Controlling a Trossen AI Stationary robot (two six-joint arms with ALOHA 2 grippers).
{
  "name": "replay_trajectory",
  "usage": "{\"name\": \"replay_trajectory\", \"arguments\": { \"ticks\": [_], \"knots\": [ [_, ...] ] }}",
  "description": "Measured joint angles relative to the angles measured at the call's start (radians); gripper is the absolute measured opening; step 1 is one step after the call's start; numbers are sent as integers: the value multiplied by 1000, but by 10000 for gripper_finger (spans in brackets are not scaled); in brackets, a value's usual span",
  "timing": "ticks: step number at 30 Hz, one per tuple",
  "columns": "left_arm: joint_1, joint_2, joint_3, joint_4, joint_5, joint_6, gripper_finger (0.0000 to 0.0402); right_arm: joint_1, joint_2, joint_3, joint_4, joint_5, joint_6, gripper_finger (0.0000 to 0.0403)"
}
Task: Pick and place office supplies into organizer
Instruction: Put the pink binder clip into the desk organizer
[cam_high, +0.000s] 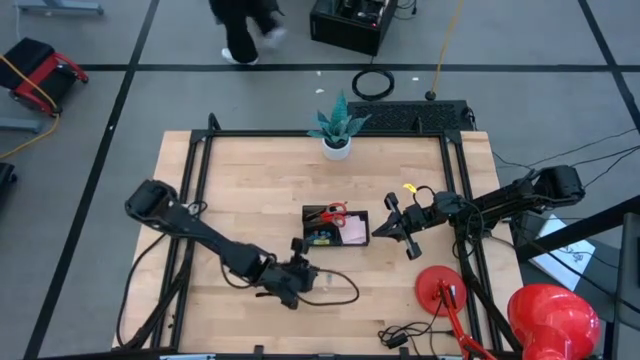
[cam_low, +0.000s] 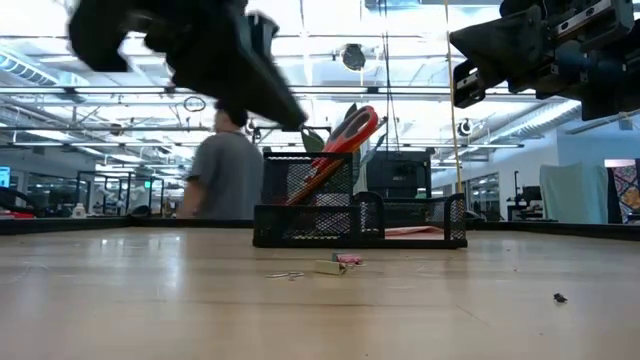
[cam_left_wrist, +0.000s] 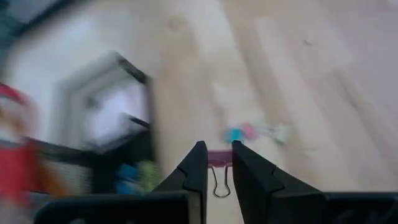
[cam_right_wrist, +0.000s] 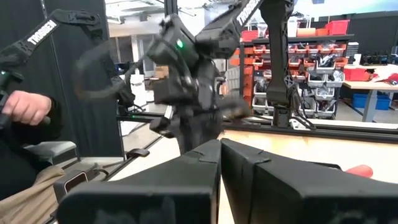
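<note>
L gripper (cam_high: 297, 272), lower-centre of high view, fingers nearly closed, pinching a pink binder clip (cam_left_wrist: 217, 159). Organizer (cam_high: 335, 227) at frame centre, red-handled scissors (cam_high: 332, 212) inside. Loose clips (cam_low: 310, 267) on table in front. R gripper (cam_high: 398, 222) right of organizer, fingers closed, empty.
</note>
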Motion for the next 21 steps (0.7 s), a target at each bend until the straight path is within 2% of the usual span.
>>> {"name": "replay_trajectory", "arguments": {
  "ticks": [5, 9, 14, 21],
  "knots": [
    [-6, 4, 21, -24, -275, 178, 55, 0, 0, 0, 1, 2, 0, 4],
    [8, 14, 21, -37, -468, 245, 55, 0, 0, 0, 0, 3, 0, 4],
    [24, 51, 23, -49, -481, 326, 55, 0, 0, 0, -3, 3, 0, 4],
    [56, 136, 35, -54, -403, 325, 56, 0, 0, 0, -10, 5, 0, 4]
  ]
}}
